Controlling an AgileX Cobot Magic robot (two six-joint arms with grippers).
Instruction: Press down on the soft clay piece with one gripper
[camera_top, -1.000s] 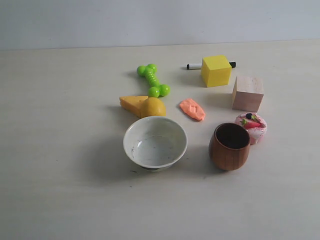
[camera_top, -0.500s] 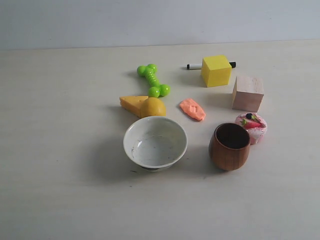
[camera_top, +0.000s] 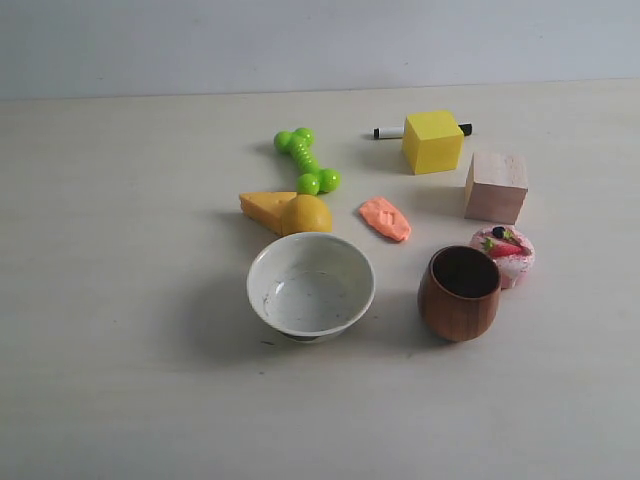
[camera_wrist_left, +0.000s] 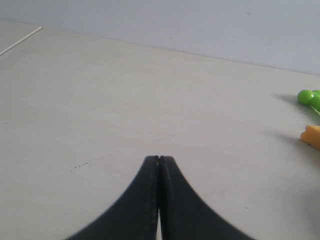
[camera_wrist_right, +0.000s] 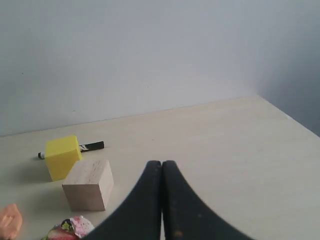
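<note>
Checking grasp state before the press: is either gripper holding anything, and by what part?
Nothing held. The left gripper and right gripper are both shut and empty; the flat salmon-orange clay piece lies free on the pale table.

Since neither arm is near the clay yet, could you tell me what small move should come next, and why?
Probably swing the right gripper, jaws shut, toward the soft clay piece: the clay shows at the edge of its wrist view, not in the left one.

soft clay piece salmon-orange | cube yellow | bowl white, perhaps dark-speckled | cup brown | bone toy green
</note>
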